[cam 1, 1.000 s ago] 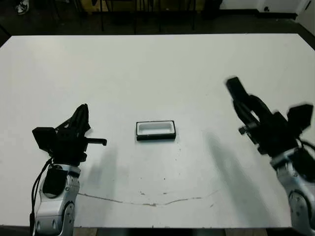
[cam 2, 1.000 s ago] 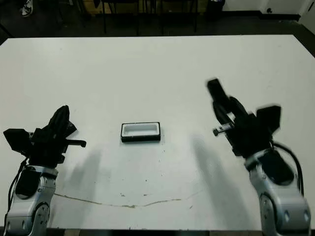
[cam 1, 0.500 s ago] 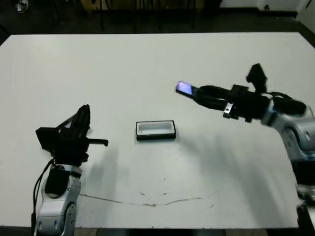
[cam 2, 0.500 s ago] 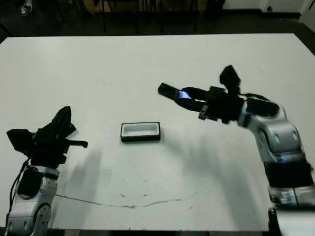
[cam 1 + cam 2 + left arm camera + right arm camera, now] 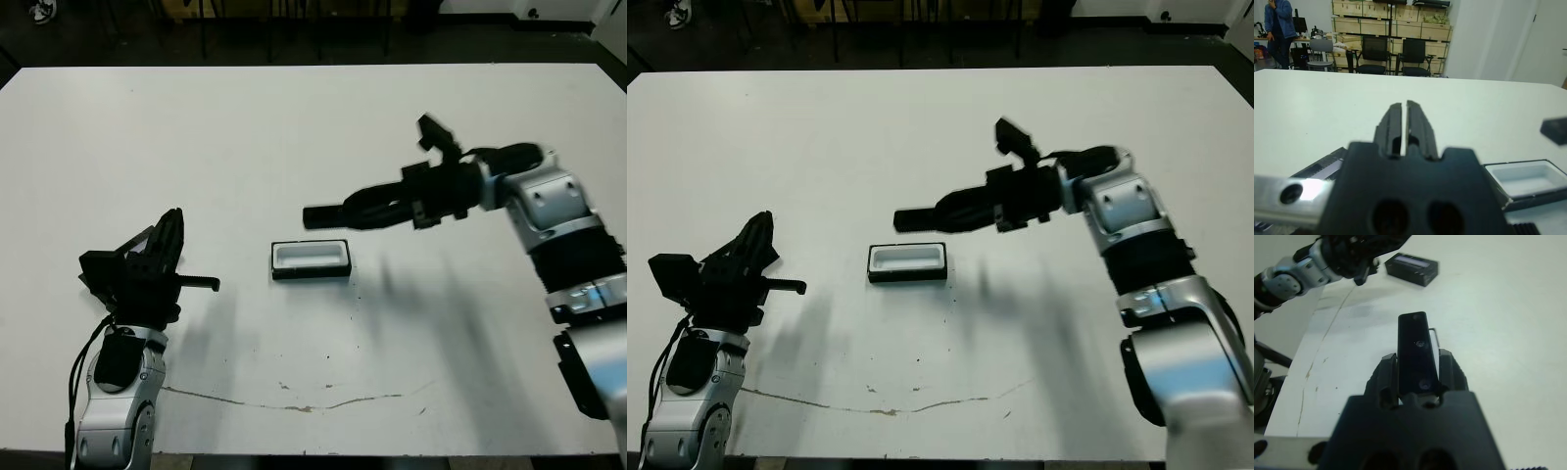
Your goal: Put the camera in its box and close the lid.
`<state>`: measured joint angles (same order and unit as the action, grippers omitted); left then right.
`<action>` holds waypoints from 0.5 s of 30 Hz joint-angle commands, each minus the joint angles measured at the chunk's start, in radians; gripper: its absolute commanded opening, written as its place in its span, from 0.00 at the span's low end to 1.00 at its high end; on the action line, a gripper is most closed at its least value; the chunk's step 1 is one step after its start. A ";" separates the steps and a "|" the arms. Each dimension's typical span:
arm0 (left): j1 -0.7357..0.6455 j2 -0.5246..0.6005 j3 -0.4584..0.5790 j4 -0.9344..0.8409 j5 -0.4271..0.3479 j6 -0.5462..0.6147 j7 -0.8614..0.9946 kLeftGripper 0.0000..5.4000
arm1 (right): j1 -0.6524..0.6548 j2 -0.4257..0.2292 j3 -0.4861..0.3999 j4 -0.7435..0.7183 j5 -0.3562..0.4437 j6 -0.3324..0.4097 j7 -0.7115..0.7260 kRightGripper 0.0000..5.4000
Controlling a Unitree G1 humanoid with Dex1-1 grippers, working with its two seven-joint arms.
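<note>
The box (image 5: 311, 259) lies open near the table's middle, its white lining showing; it also appears in the left wrist view (image 5: 1528, 178) and the right wrist view (image 5: 1411, 267). My right gripper (image 5: 361, 210) reaches in from the right, shut on the camera (image 5: 327, 214), a slim black bar held roughly level in the air over the box's far side. In the right wrist view the camera (image 5: 1418, 350) sits between both fingers (image 5: 1387, 369). My left gripper (image 5: 168, 233) rests shut, left of the box and apart from it. The lid shows clearly in the right wrist view, on the table by my left gripper.
The white table (image 5: 294, 127) stretches far beyond the box. A thin dark crack line (image 5: 294, 403) runs along the near edge. Chairs, shelves and a person (image 5: 1281, 24) stand beyond the table in the left wrist view.
My right arm has swung in from the right side and stretched leftward, carrying the camera to above the box's far side. The left arm has barely moved.
</note>
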<state>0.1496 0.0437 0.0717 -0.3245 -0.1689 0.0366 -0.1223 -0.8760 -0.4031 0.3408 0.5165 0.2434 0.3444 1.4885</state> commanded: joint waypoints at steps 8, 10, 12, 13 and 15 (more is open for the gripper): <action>0.014 0.011 -0.014 0.008 0.030 0.006 0.007 0.00 | -0.003 0.037 0.032 -0.023 -0.113 0.025 -0.103 0.13; 0.014 0.010 -0.015 0.011 0.032 0.002 0.005 0.00 | 0.004 0.044 0.032 -0.030 -0.123 0.033 -0.124 0.13; 0.014 0.009 -0.015 0.006 0.030 0.010 0.007 0.00 | 0.016 0.045 0.031 -0.050 -0.131 0.030 -0.146 0.13; 0.013 0.010 -0.015 0.006 0.030 0.010 0.006 0.00 | 0.022 0.046 0.031 -0.060 -0.136 0.028 -0.158 0.13; 0.012 0.012 -0.013 0.011 0.031 0.003 0.004 0.00 | 0.027 0.046 0.033 -0.073 -0.141 0.037 -0.171 0.13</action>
<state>0.1523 0.0442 0.0564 -0.3290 -0.1459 0.0342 -0.1187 -0.8669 -0.3553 0.3678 0.4525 0.1176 0.3674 1.3302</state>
